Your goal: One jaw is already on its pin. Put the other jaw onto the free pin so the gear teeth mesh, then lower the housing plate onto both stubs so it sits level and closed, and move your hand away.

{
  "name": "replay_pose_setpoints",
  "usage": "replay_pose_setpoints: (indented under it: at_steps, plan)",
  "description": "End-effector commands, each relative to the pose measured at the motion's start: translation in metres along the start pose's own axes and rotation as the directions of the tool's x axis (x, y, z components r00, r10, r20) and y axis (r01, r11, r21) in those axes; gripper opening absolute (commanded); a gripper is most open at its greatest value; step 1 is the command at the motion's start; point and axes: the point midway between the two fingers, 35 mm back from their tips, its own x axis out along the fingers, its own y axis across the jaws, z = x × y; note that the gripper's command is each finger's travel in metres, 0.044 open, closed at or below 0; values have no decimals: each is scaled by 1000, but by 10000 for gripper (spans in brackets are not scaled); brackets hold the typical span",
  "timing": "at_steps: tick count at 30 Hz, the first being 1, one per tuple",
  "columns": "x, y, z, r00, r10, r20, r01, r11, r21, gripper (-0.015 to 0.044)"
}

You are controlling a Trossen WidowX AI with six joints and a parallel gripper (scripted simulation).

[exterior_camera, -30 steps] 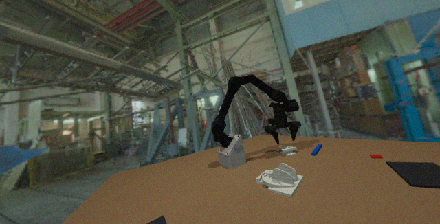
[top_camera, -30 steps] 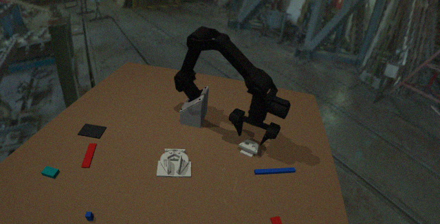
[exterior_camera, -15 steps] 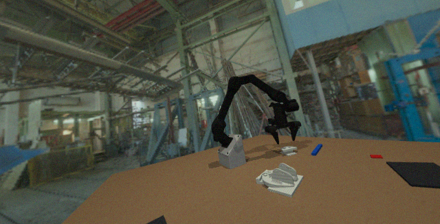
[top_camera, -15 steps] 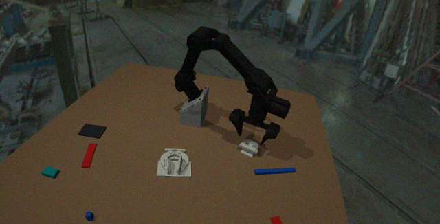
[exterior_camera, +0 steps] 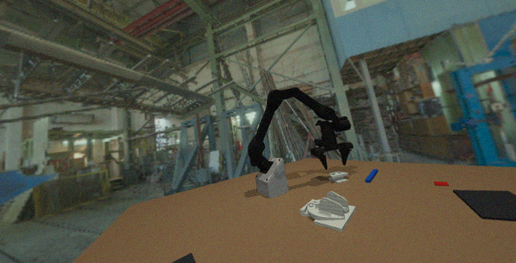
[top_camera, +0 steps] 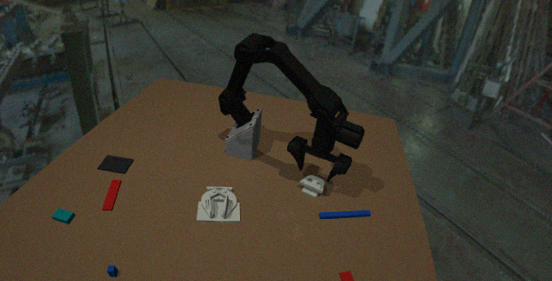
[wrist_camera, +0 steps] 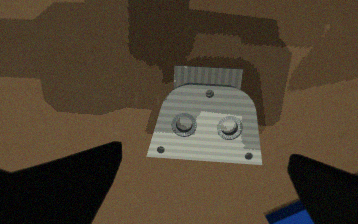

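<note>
The pale housing plate (top_camera: 314, 184) (exterior_camera: 338, 175) (wrist_camera: 205, 145) lies near the arm, raised on a ribbed block that sticks out at one side. The wrist view shows its two large round holes and three small dark ones. My gripper (top_camera: 315, 175) (exterior_camera: 335, 166) (wrist_camera: 204, 156) is wide open and empty above the plate, its fingers to either side of it. The white base (top_camera: 204, 216) (exterior_camera: 332, 224) stands apart, with two pale jaws, a left jaw (top_camera: 210, 207) and a right jaw (top_camera: 228, 207), side by side on it. Whether their teeth mesh is too small to tell.
A blue bar (top_camera: 345, 215) (exterior_camera: 371, 175) (wrist_camera: 291, 216) lies near the plate. A red strip (top_camera: 111, 195), teal block (top_camera: 63, 215), dark tile (top_camera: 116, 164) and small blue block (top_camera: 112, 271) lie beyond the base. The grey arm mount (top_camera: 242, 144) (exterior_camera: 272, 184) stands behind.
</note>
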Motion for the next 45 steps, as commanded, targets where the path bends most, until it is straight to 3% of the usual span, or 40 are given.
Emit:
replay_pose_setpoints:
  at_steps: [1,45]
  plan:
    - [0,-1,-1,1000,-3,-4,3,1000,-2,440]
    - [51,-3,-2,1000,-2,-5,2,1000,-1,440]
